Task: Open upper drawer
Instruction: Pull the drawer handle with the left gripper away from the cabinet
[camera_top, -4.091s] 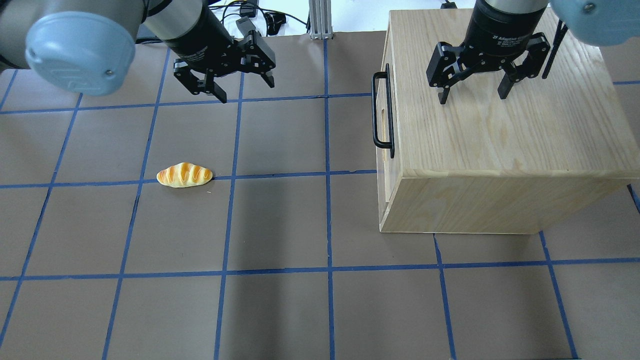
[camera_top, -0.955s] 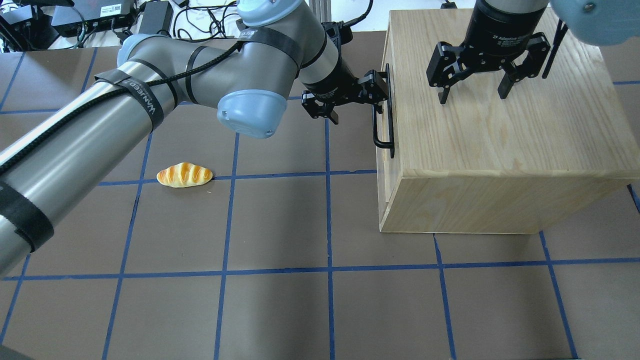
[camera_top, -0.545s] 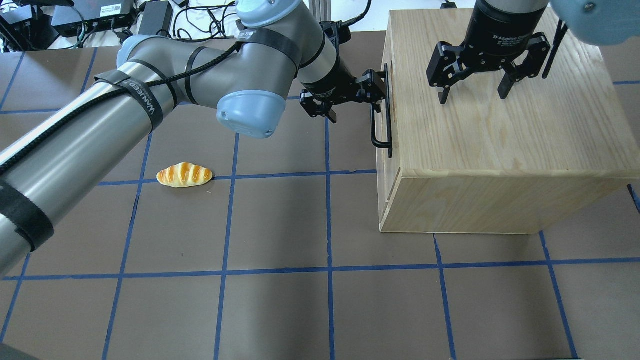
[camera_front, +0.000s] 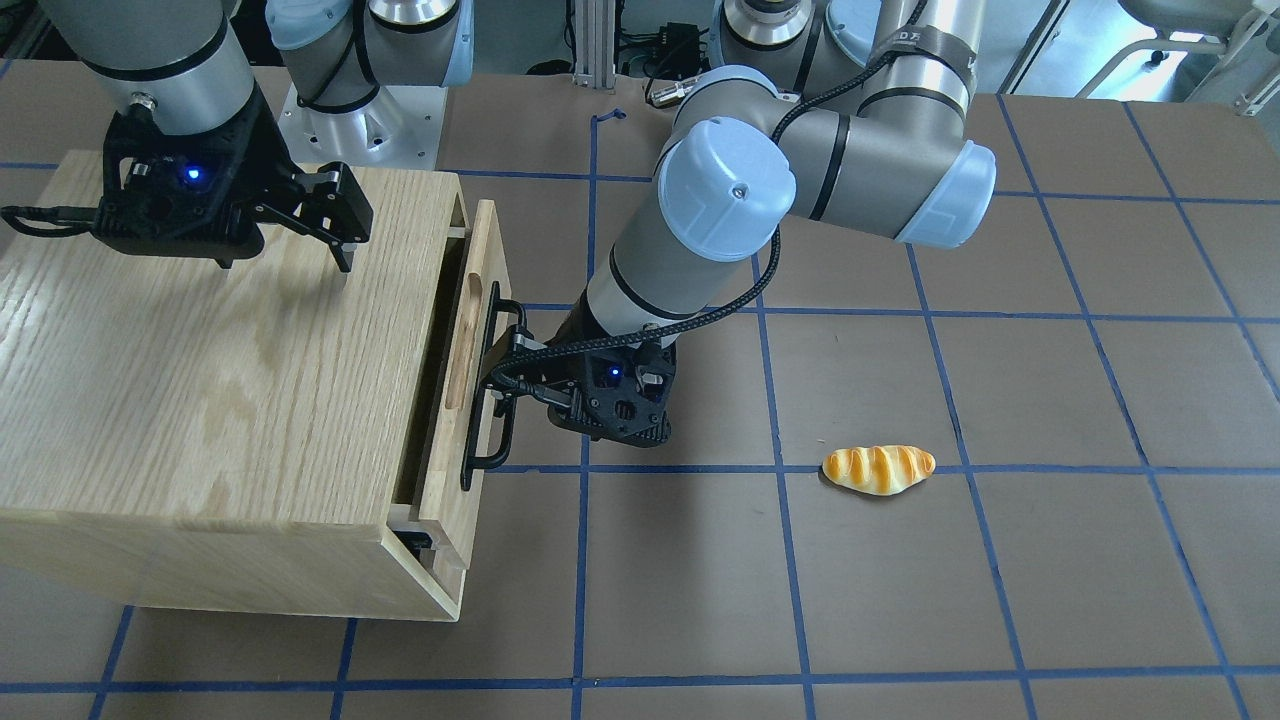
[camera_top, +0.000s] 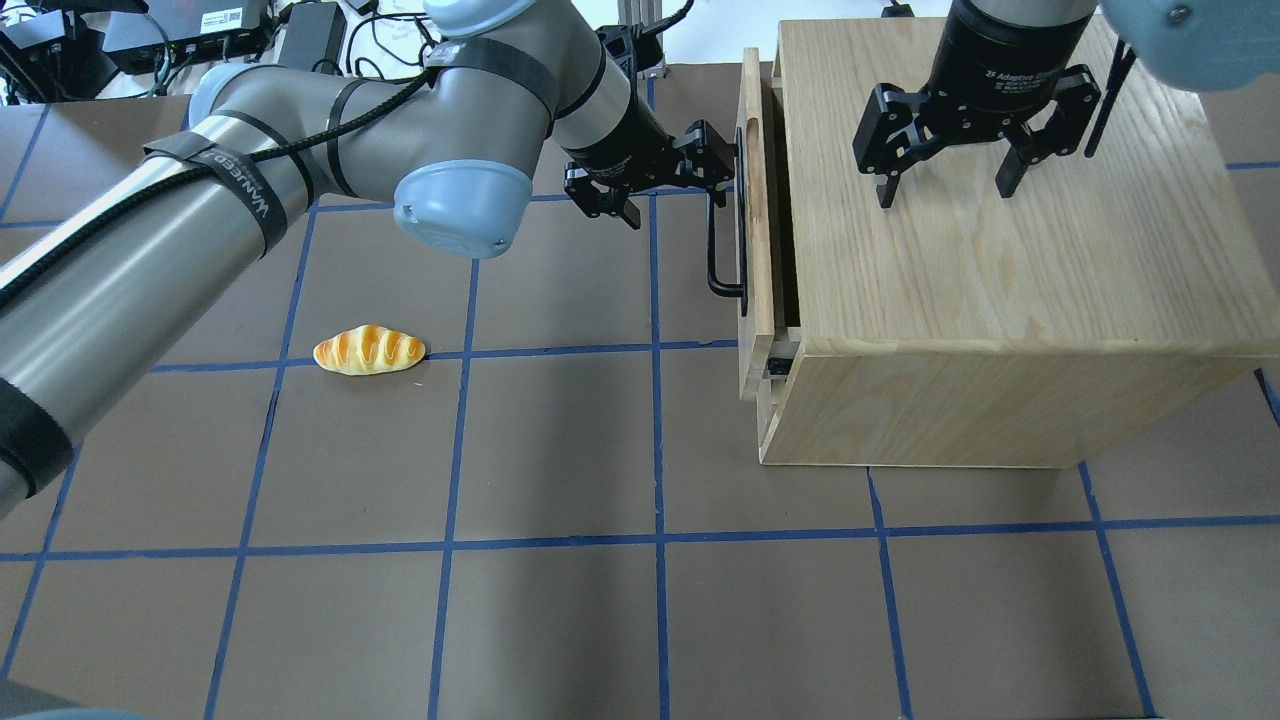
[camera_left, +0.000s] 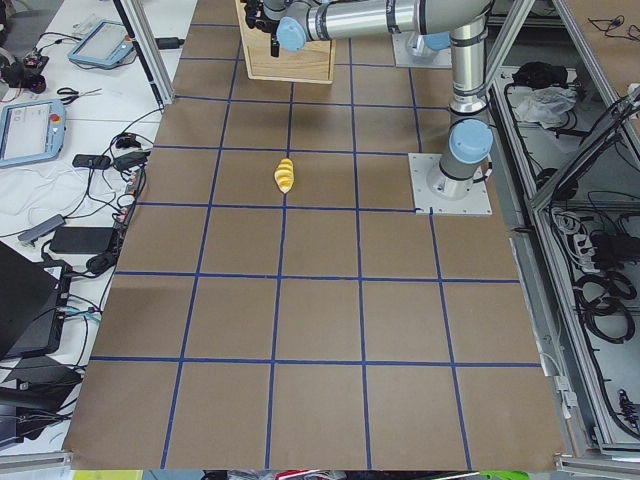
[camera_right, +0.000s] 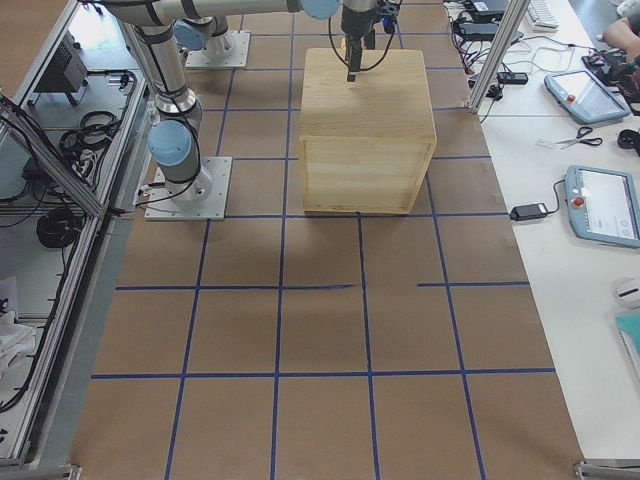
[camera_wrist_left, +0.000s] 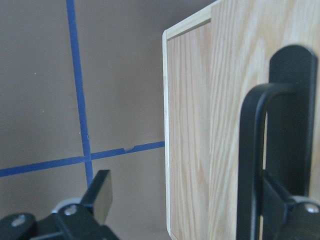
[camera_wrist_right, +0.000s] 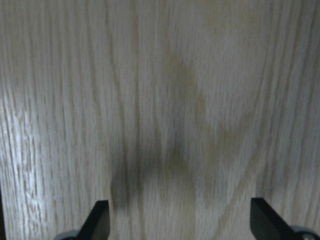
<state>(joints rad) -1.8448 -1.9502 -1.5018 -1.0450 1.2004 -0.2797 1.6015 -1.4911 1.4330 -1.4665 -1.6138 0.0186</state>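
1. Overhead exterior view has the upper drawer (camera_top: 755, 250) standing a little way out of the light-wood cabinet (camera_top: 1000, 250). A dark gap shows between its front panel and the cabinet's top edge. The cabinet sits on the robot's right half of the table (camera_top: 550, 450).
2. The drawer's black bar handle (camera_top: 711, 250) faces the middle of the table. In the front-facing view, the oblong slot cutout (camera_front: 463, 340) shows in the panel behind the bar.
3. The left gripper (camera_top: 675, 185) is at the handle, with its arm reaching across from the robot's left. Its fingers are spread wide and clamp nothing.
4. In the left wrist view, one finger (camera_wrist_left: 100, 192) hangs out over the table, clear of the drawer. The bar runs up close against the other side of the gripper. Whether the second finger sits behind the bar cannot be told for certain.
5. The right gripper (camera_top: 945, 190) hangs over the cabinet's top and points down. Its fingers are wide apart with nothing between them.
6. The right wrist view shows only bare wood grain, with the fingertips (camera_wrist_right: 100, 217) at the lower corners. Whether they touch the wood cannot be told.
7. A bread roll (camera_top: 369, 350) lies on the table on the robot's left side, well apart from the cabinet and both grippers. One end lies just beside a blue tape line (camera_top: 560, 350).
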